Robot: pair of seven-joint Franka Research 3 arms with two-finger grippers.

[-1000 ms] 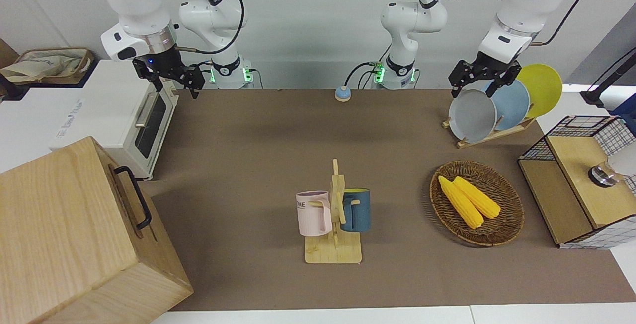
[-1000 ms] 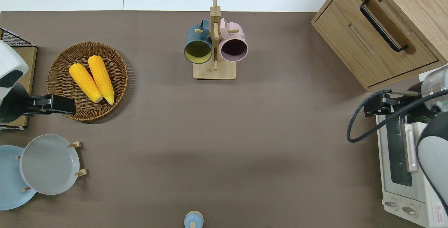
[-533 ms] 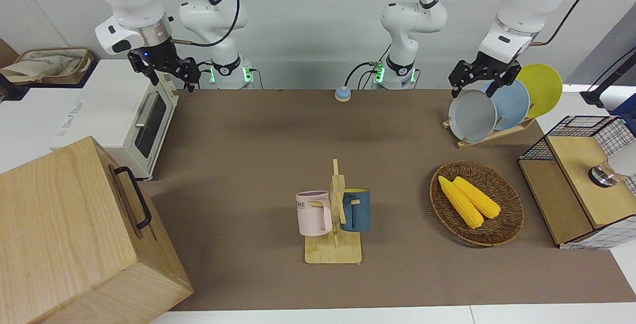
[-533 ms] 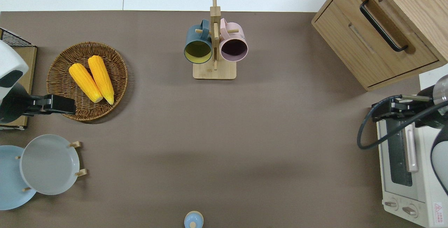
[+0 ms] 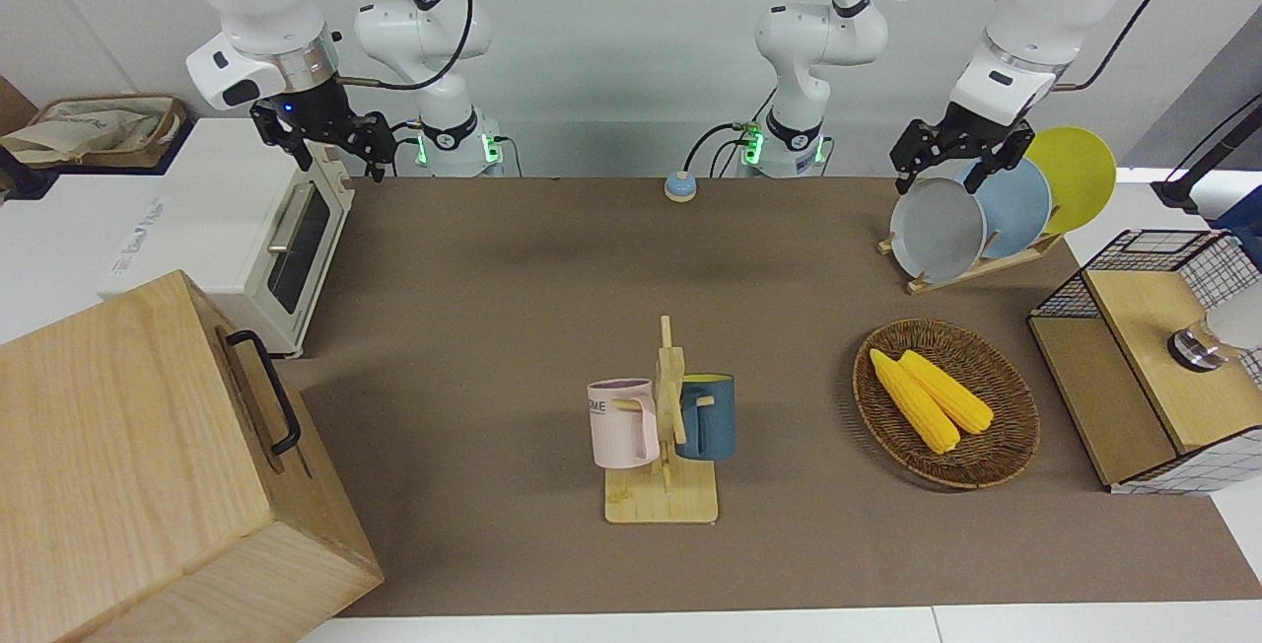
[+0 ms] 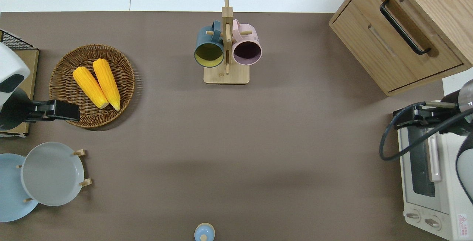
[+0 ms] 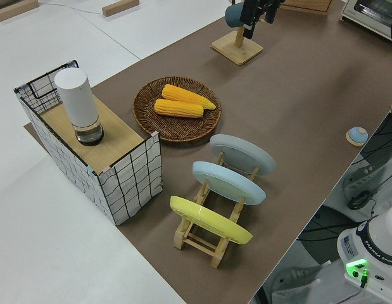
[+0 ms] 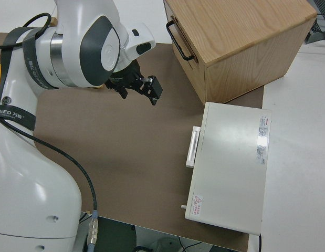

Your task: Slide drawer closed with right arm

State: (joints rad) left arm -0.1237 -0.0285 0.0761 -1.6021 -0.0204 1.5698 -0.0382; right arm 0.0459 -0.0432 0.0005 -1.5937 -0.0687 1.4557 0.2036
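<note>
Light-wood drawer (image 6: 399,45) with black bar handle (image 6: 404,26), apparently flush in its pale cabinet at the desk's right-arm end, task seemingly done; right tool (image 6: 404,115) aloft over the white toaster oven (image 6: 432,182), finger state indiscernible, left arm parked.

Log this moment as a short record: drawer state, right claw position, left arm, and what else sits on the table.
drawer: looks pushed in, front about flush with the wooden cabinet
drawer handle: black bar, nothing touching it
right claw: in the air over the toaster oven corner nearest the cabinet, clear of the drawer
left arm: parked
mug stand: holds a blue mug and a pink mug
basket: two corn cobs in it
plate rack: grey, blue and yellow plates upright
</note>
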